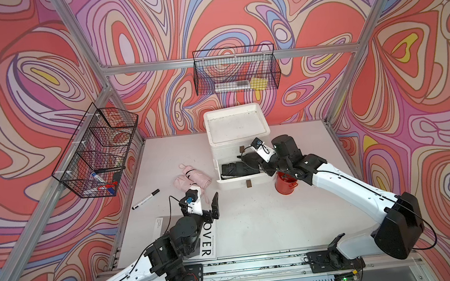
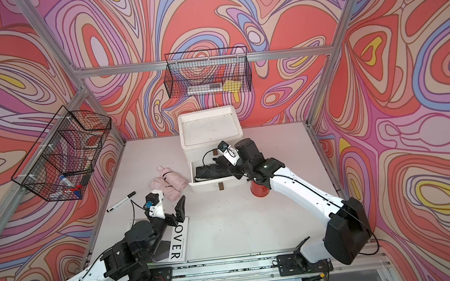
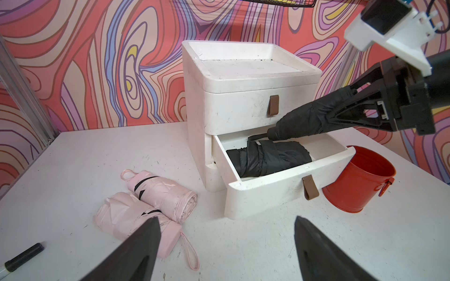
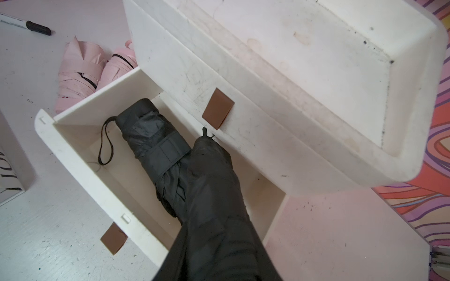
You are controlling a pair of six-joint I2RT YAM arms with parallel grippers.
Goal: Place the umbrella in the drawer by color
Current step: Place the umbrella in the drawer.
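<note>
The right pincer (image 3: pixel 338 103) clamps a folded black umbrella (image 3: pixel 302 121), its tip slanting into the open lower drawer (image 3: pixel 267 188) over a second black umbrella (image 3: pixel 267 158). The left pincer (image 3: pixel 226 220) hangs open near two pink umbrellas (image 3: pixel 168 194) on the tabletop (image 3: pixel 243 243). They look light, with slick, soft fabric over a stiff core, so a grip across the middle seems best.

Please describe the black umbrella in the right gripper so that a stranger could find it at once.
Look at the white drawer unit; its lower drawer stands open. Two black umbrellas are there: the held umbrella slants down into it, clamped in the right gripper; the other umbrella lies flat inside.
</note>
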